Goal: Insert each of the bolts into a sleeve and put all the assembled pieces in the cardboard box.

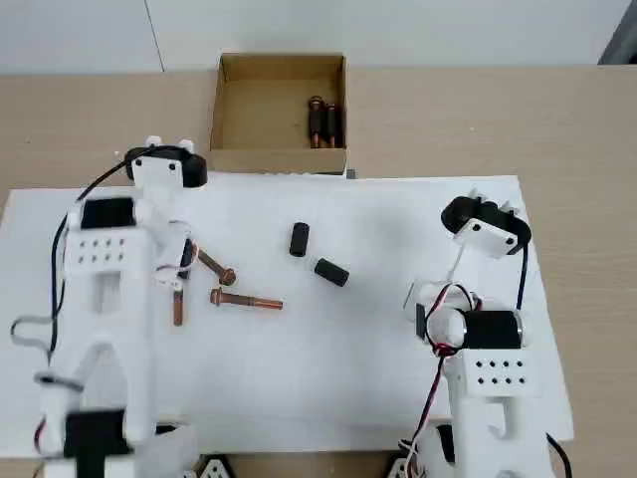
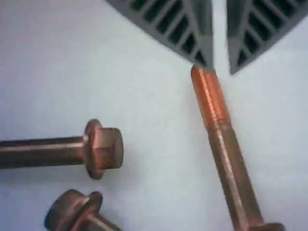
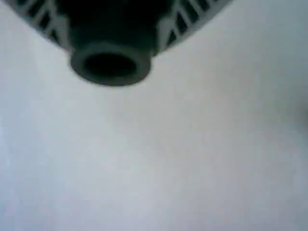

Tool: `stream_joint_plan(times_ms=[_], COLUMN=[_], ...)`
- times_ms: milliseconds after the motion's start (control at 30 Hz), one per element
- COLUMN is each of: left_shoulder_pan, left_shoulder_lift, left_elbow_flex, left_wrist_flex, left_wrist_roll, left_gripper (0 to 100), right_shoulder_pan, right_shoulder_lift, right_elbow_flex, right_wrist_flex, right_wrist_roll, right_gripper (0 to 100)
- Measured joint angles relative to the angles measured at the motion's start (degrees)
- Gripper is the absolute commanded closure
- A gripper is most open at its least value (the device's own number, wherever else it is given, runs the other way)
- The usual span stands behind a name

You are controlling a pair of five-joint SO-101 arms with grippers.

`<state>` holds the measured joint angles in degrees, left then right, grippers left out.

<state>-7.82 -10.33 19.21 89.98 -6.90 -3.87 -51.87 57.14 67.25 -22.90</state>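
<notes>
Three copper bolts lie on the white mat beside my left arm: one point(image 1: 177, 304) close by the arm, one slanted point(image 1: 216, 267), one lying across point(image 1: 246, 299). My left gripper point(image 2: 219, 62) is open by a narrow gap, its fingertips just above the threaded end of a long bolt point(image 2: 226, 154). Two other bolt heads point(image 2: 103, 149) point(image 2: 72, 216) are nearby. Two black sleeves point(image 1: 300, 239) point(image 1: 331, 271) lie mid-mat. My right gripper point(image 3: 115, 19) is shut on a black sleeve point(image 3: 110, 65), hollow end facing out, low over the mat. The cardboard box point(image 1: 239, 110) holds assembled pieces point(image 1: 323, 121).
The white mat point(image 1: 328, 378) covers most of the wooden table, with free room in its middle and front. The box stands just past the mat's far edge. The right arm point(image 1: 488, 329) stands over the mat's right side.
</notes>
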Motion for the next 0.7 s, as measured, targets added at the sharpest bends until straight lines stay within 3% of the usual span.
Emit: stream_joint_plan(times_ms=[300,700], left_shoulder_pan=[0.0,0.0], left_shoulder_lift=[16.8,19.0], left_elbow_flex=[-11.1,-13.1], left_wrist_flex=[3.3,2.3], left_wrist_roll=[0.3,-1.6], left_gripper=[93,92], right_shoulder_pan=[0.0,0.0], right_shoulder_lift=[0.0,0.0], right_elbow_flex=[0.0,0.0], right_wrist_flex=[0.0,0.0], right_wrist_roll=[0.0,0.0], right_gripper=[99.6,99.6])
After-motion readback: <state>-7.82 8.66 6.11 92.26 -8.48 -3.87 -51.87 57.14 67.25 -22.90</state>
